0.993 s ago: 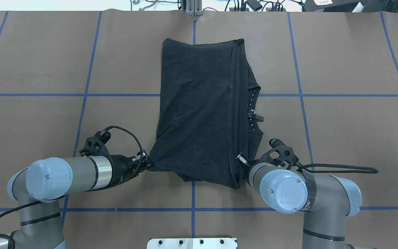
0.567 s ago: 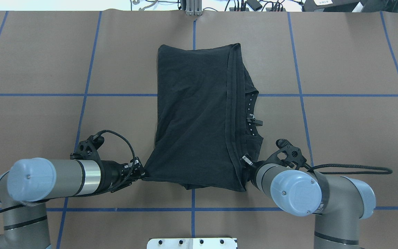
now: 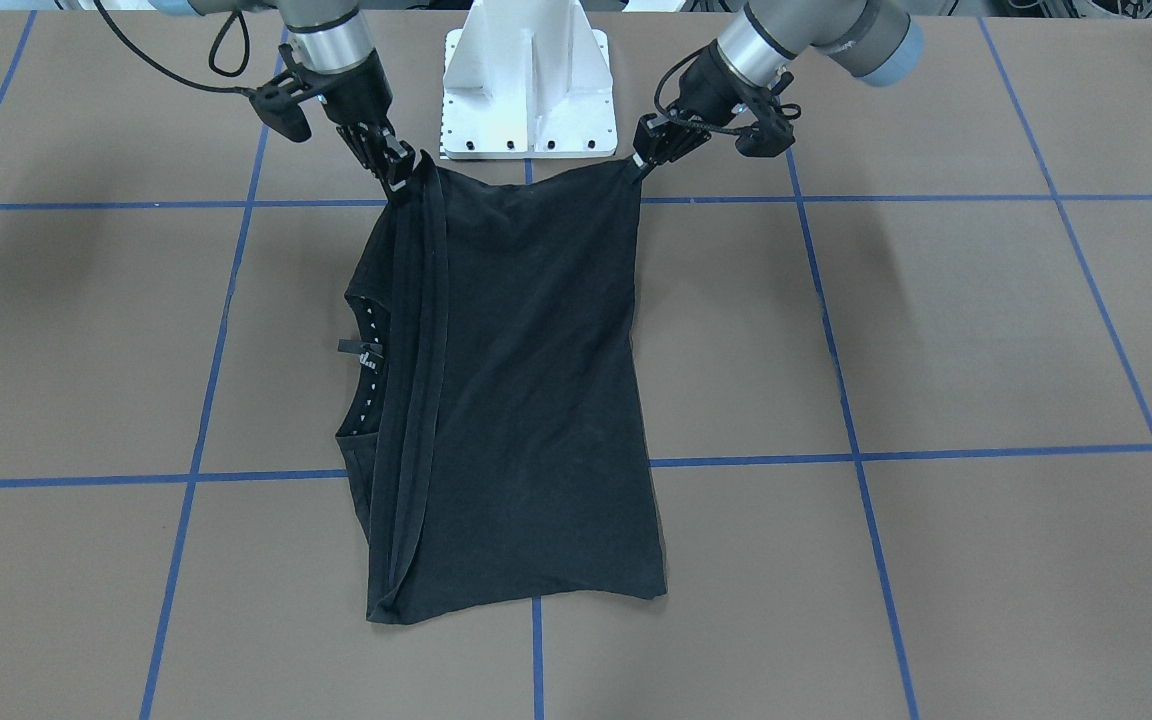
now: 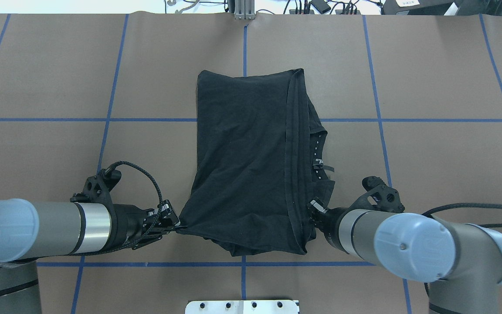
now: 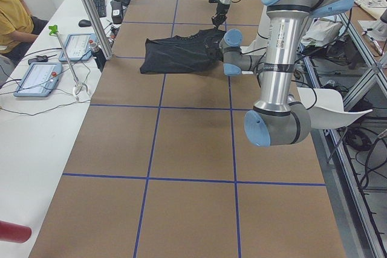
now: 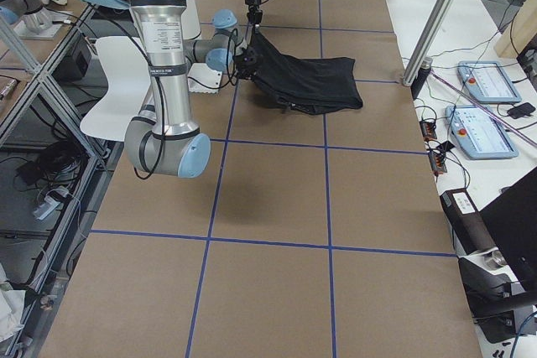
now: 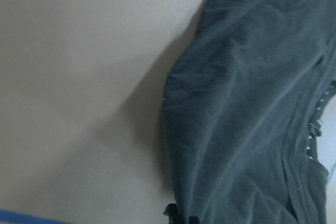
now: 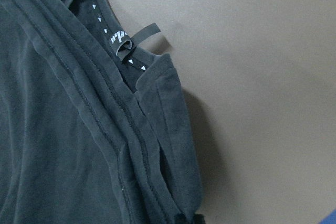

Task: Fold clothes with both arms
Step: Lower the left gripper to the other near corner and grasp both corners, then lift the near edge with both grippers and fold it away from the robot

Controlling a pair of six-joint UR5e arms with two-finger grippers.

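The black T-shirt (image 4: pixel 246 161) lies folded lengthwise on the brown table, its collar with a small tag (image 4: pixel 320 163) showing along its right side. My left gripper (image 4: pixel 173 222) is shut on the shirt's near left corner, and my right gripper (image 4: pixel 314 208) is shut on the near right corner. Both corners are lifted off the table, so the cloth (image 3: pixel 526 390) slopes up toward the robot base while the far end rests flat. In the front-facing view the left gripper (image 3: pixel 636 165) and right gripper (image 3: pixel 398 180) hold the cloth sagging slightly between them. No chest graphic shows.
The white mounting base (image 3: pixel 524 90) stands just behind the lifted edge. Blue tape lines (image 4: pixel 242 264) cross the table. A person in a yellow top (image 5: pixel 12 10) sits at a side bench with control boxes (image 5: pixel 37 77). Bare table lies on both sides of the shirt.
Both grippers have pulled back toward the robot base with the shirt's corners. The whole shirt has slid nearer, its far edge moving away from the table's far side.
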